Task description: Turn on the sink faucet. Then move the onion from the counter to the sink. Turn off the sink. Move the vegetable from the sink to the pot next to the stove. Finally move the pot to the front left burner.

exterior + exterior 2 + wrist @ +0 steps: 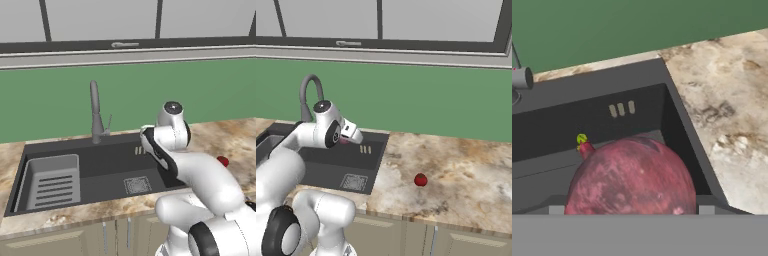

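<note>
So, nearest the robot is the counter (pixel 456 170), brown & marbled, w/ pale cupboard doors under it. A small red round thing (pixel 420 179) sits on the counter, well to the right of the sink & not touching it.

Next is the sink (pixel 100 160), a wide dark grey box set in the counter. The square drain grate (pixel 137 185) is in the sink floor, near the front, right of the middle. The light grey tray (pixel 52 180) w/ slots is in the left part of the sink.

The gripper (pixel 353 136) hangs over the right part of the sink, up off the floor, pointing down & to the back. It has the onion (pixel 632 175) squeezed betw. its two fingers. In the hand view the onion is a big dark red spotty ball & its sides reach both finger tips. So the onion is up in the air above the sink, not on the counter & not on the sink floor.

Just behind the onion in the hand view is a tiny red bit w/ a yellow-green top (pixel 583 145); can't tell what it is. 3 small slots (pixel 622 108) are in the sink's back wall.

The sink faucet (pixel 95 112) stands at the back edge of the sink, tall & grey, thin lever on its right side.

Furthest back is the green wall (pixel 431 95), & a window frame (pixel 125 45) above it.
</note>
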Tool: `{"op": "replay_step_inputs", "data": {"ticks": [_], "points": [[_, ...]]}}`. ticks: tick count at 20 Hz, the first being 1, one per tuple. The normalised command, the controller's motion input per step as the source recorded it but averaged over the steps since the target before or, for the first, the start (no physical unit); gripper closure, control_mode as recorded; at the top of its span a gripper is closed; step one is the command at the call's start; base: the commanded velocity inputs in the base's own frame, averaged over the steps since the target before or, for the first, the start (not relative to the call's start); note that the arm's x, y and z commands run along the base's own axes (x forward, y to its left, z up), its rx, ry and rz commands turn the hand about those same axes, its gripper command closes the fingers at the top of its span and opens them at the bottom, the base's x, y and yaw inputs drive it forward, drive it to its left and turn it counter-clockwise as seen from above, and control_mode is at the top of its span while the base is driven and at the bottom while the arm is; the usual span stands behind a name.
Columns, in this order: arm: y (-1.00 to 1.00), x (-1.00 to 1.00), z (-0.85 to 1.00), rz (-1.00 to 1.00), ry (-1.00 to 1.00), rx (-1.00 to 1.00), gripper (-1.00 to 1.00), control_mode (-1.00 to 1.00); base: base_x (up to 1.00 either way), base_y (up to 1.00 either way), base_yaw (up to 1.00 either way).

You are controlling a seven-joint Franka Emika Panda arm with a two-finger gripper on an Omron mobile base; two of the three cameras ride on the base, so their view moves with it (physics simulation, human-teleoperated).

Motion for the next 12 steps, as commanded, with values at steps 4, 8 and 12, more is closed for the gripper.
{"op": "replay_step_inputs", "data": {"ticks": [4,8,12], "points": [[-0.06,-0.4,0.1,0.0,0.0,0.01,1.0,-1.0,0.0,0.0,0.0],[-0.05,-0.09,0.0,0.0,0.0,0.01,1.0,-1.0,0.0,0.0,0.0],[0.0,-0.07,0.0,0.0,-0.06,0.0,1.0,-1.0,0.0,0.0,0.0]]}}
